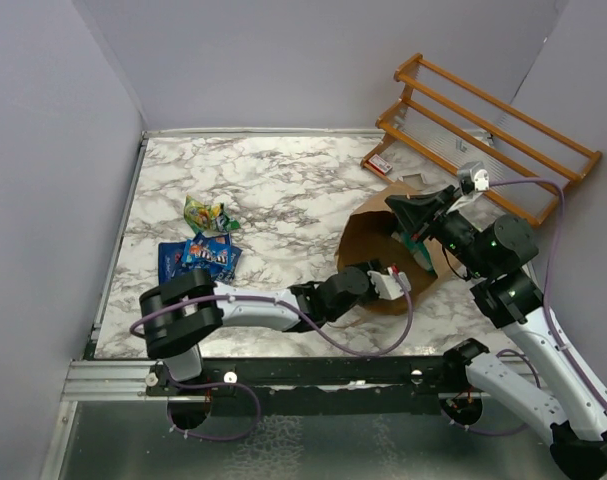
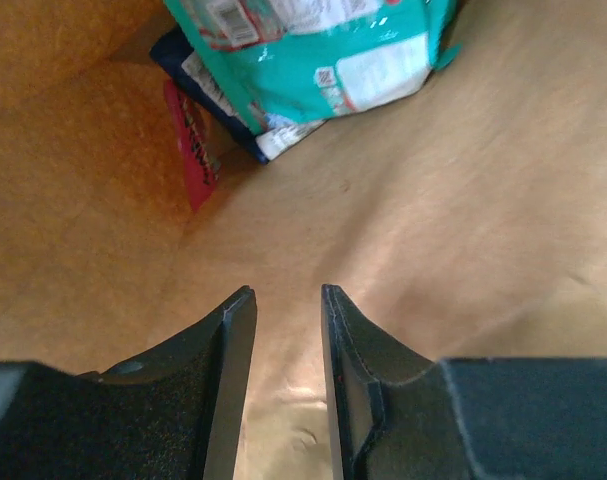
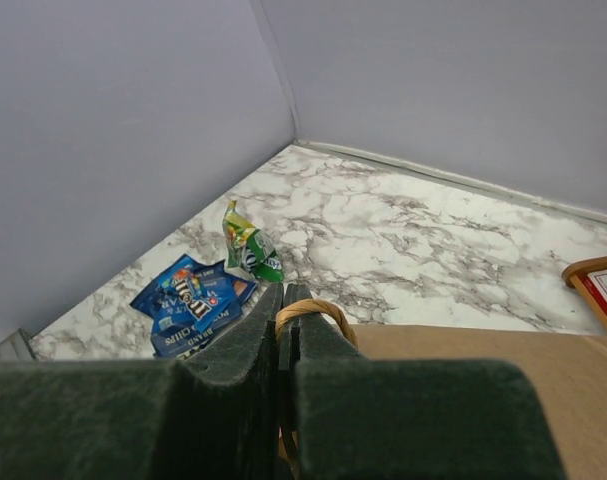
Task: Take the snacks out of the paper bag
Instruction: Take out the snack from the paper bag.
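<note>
Nearest the left wrist camera, the left fingers [image 2: 231, 345] stand a narrow gap apart with nothing between them, pointed into the paper bag [image 2: 463, 220], which lies on its side with its brown inner wall creased beneath them. Deeper in, against the closed end, three snacks are heaped: a teal packet [image 2: 313, 50] with white panels and small print on top, a dark blue packet [image 2: 183, 50] partly under it, and a small red-pink packet [image 2: 191, 150] standing on edge against the wall. None is touched yet. These look light and crinkly, likely slick foil that would slide off a flat pinch, so the crimped end seam or a loose corner of the teal packet seems the best hold; squeezing the body would probably only crumple it and crush what is inside. At the bag's upper edge the right fingers [image 3: 253, 345] are pressed together on the twisted-paper loop handle [image 3: 318, 305], holding the mouth up. The bag is thin and floppy, and I judge it would sag without that lift. Farther off on the marble table [image 3: 403, 230] lie blue packets [image 3: 188, 300] with white and red print and a yellow-green packet [image 3: 251, 252], well apart from the bag. A wooden slatted rack [image 1: 483, 125] stands in the far corner.
</note>
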`<state>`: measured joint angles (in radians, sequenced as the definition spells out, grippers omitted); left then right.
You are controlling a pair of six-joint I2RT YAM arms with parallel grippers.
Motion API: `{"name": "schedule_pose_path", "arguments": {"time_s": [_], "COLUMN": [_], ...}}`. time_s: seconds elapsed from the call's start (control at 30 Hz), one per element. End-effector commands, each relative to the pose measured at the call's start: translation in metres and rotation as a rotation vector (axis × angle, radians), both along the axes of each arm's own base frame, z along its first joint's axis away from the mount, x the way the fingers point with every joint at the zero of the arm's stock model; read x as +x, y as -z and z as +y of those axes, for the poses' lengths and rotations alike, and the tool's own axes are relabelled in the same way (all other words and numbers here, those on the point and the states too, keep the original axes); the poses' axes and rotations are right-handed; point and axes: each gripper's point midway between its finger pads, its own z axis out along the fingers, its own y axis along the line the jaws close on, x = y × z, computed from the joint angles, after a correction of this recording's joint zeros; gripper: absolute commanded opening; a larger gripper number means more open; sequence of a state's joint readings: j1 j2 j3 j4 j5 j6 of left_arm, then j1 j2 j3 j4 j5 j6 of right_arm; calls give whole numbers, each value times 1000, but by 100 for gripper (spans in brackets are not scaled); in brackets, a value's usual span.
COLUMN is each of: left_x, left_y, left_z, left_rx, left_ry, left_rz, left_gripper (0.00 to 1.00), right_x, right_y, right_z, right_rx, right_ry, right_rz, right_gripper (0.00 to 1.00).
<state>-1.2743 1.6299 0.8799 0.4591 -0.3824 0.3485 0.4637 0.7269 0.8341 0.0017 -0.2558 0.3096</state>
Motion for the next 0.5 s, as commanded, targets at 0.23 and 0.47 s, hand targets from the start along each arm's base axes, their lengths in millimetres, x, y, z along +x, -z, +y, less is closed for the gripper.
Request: {"name": "schedule_pose_path", "arguments": {"time_s": [0.23, 0.47], "left_x": [77, 103], "left_y": [-4, 1], "left_z": [-32, -49], "left_rx": [-51, -28], "left_ry": [-9, -36], "left_rz": [-68, -114], "left_gripper": [54, 61], "right_x": [-11, -12], "right_y": [-22, -22], "right_z": [-2, 0], "right_rx": [27, 32], "right_ry": [-19, -29], "right_rz": [-56, -57], "right_gripper": [2, 2]}}
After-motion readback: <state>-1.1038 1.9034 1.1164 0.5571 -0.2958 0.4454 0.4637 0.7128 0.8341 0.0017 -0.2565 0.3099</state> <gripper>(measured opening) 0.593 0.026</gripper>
